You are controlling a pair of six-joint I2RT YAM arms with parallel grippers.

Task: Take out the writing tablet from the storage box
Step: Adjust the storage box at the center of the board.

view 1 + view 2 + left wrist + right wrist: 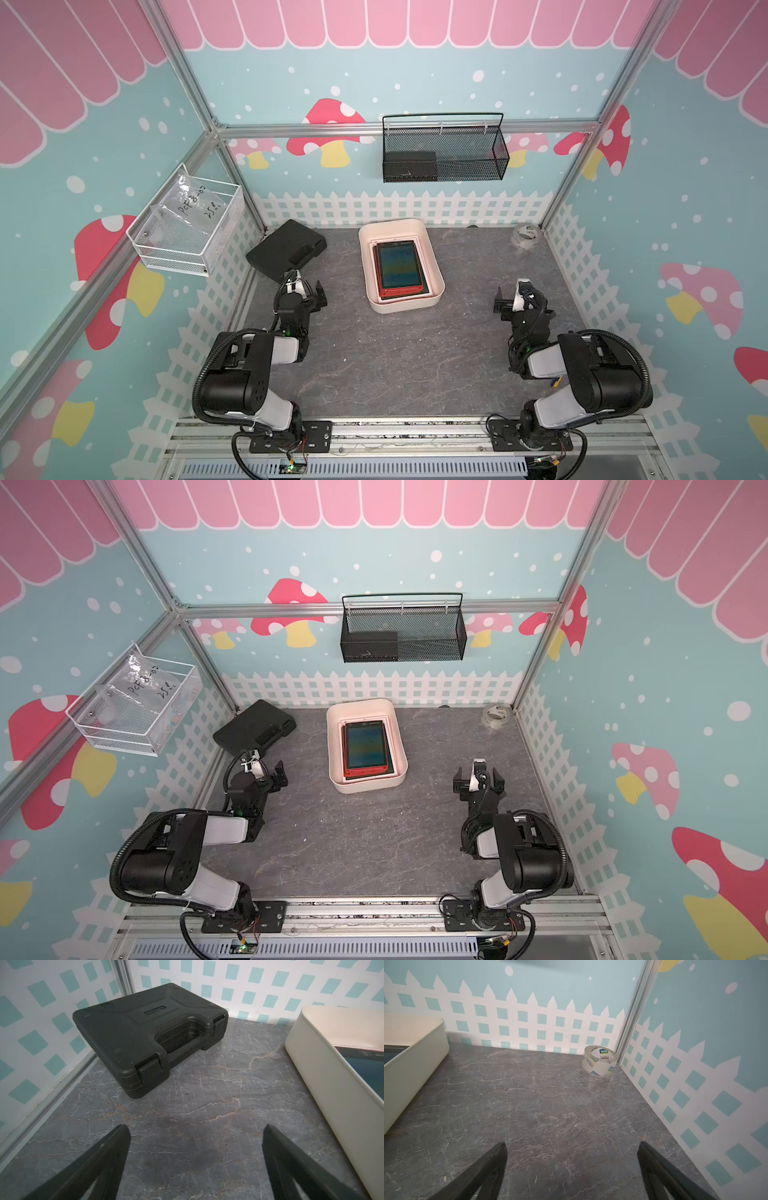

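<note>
The cream-white storage box point(366, 270) point(333, 750) stands at the back middle of the table. A red-framed writing tablet point(399, 266) point(365, 746) with a dark screen lies flat inside it, on top of other flat boards. My left gripper point(313, 293) point(276, 773) hovers open to the left of the box, and its wrist view point(196, 1128) shows only bare table between the fingers. My right gripper point(515, 305) point(478, 780) hovers open to the right, also empty point(572, 1144). The box wall point(324, 1076) point(411, 1068) shows in both wrist views, with an edge of the tablet point(369, 1064).
A black hard case point(286, 249) point(145, 1039) lies at the back left, just beyond my left gripper. A clear tape roll point(527, 237) point(600, 1061) sits in the back right corner. A black mesh basket point(444, 153) and a white wire basket point(187, 228) hang on the walls.
</note>
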